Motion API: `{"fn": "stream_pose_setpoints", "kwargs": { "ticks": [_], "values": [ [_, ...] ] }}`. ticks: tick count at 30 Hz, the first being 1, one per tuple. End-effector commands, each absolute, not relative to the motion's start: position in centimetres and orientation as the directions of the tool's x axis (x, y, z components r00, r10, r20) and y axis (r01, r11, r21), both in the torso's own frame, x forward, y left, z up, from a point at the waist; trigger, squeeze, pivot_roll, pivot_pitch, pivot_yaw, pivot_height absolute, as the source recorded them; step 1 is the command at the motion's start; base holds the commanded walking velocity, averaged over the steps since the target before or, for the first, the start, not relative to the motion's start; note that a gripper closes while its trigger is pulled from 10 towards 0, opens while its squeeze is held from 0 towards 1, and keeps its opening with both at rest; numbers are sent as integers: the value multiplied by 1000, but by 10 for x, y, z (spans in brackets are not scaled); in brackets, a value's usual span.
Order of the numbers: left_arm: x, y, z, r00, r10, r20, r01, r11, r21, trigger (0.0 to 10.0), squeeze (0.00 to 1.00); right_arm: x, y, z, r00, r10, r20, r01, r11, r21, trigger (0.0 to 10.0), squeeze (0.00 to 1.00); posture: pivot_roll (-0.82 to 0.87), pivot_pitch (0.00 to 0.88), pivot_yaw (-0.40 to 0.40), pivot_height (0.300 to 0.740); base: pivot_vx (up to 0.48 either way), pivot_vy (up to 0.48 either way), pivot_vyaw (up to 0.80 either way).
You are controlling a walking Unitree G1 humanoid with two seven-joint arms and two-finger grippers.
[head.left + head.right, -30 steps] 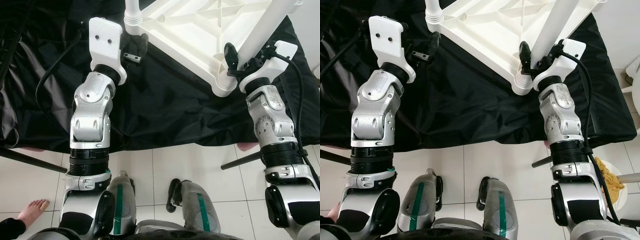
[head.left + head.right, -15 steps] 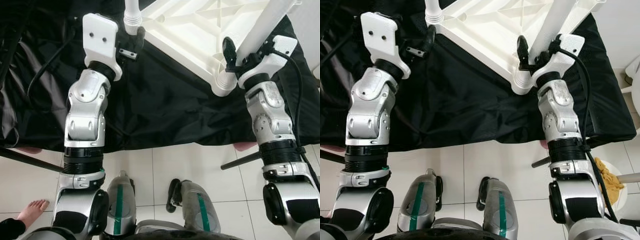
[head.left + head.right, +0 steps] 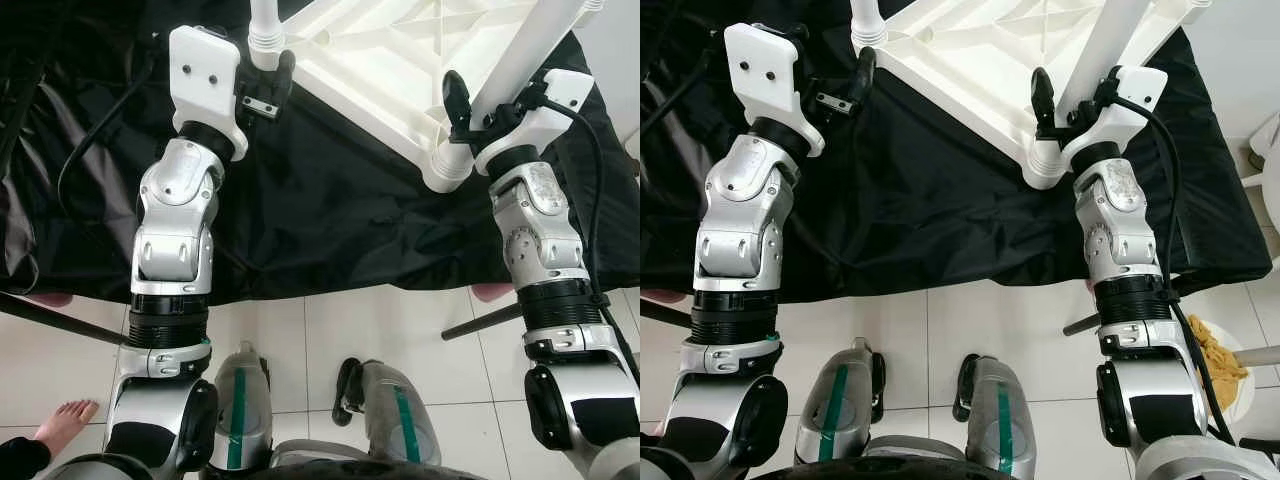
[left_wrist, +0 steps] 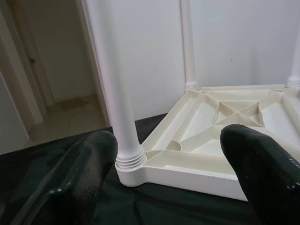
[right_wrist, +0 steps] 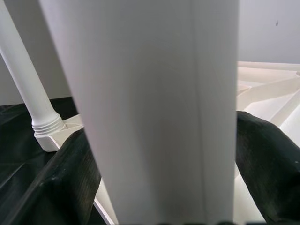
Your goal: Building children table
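Note:
A white plastic children's table [image 3: 380,60] lies upside down on a black cloth [image 3: 330,200], legs pointing up. My left gripper [image 3: 270,82] is open at the foot of the near-left leg [image 4: 117,93], where it enters the corner socket. One finger [image 4: 89,159] sits close beside the leg. The other finger [image 4: 262,164] hovers over the black cloth, just in front of the table's edge. My right gripper [image 3: 488,102] is shut on the near-right leg [image 3: 525,50], just above its corner socket [image 3: 447,165]. In the right wrist view that leg [image 5: 154,112] stands between both fingers [image 5: 61,187].
The cloth ends at a white tiled floor [image 3: 330,330] near my legs. Two black rods [image 3: 60,320] [image 3: 480,322] stick out from under its edge. A person's bare foot [image 3: 65,420] rests at the lower left. A bowl with a yellow cloth [image 3: 1220,365] sits on the floor at the right.
My left gripper has moved in closer to the near-left leg's base. The right gripper keeps its hold on the near-right leg, shifted slightly upward.

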State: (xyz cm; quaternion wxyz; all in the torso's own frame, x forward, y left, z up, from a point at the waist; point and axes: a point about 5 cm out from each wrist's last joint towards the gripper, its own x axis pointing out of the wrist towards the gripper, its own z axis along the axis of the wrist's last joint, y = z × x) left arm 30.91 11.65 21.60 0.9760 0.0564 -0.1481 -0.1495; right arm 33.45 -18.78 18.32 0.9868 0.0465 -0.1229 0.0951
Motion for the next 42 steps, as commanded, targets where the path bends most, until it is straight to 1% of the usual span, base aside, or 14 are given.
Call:
{"fn": "stream_pose_setpoints", "kwargs": {
  "ticks": [1, 4, 5, 13, 22, 37, 42],
  "values": [
    [307, 117, 210, 915, -307, 262, 276, 950, 148, 10000, 0, 327, -181, 193, 875, 322, 363, -337, 941, -21, 10000, 0, 120, 0, 0, 740, 0, 0, 0],
    [305, 118, 205, 921, -297, 252, 269, 953, 142, 10000, 0, 323, -181, 189, 879, 319, 355, -330, 944, -32, 10000, 0, 119, 0, 0, 740, 0, 0, 0],
    [305, 119, 203, 923, -292, 250, 264, 954, 140, 10000, 0, 322, -180, 187, 880, 316, 354, -326, 945, -32, 10000, 0, 118, 33, -111, 740, 0, 0, 0],
    [305, 120, 199, 936, -241, 256, 216, 968, 125, 10000, 0, 315, -175, 184, 882, 292, 371, -306, 952, -20, 10000, 0, 117, 39, -119, 740, 0, 0, 0],
    [306, 120, 200, 934, -234, 270, 194, 967, 167, 10000, 0, 312, -169, 179, 885, 280, 373, -298, 954, -9, 10000, 0, 115, 45, -117, 740, 0, 0, 0],
    [307, 112, 201, 918, -290, 271, 242, 950, 198, 10000, 0, 316, -169, 182, 879, 289, 380, -298, 954, -37, 10000, 0, 100, 42, -102, 740, 0, 0, 0],
    [308, 113, 202, 918, -289, 272, 240, 950, 198, 10000, 0, 317, -170, 183, 878, 290, 381, -297, 954, -43, 10000, 0, 100, 38, -101, 740, 0, 0, 0]
  ]
}}
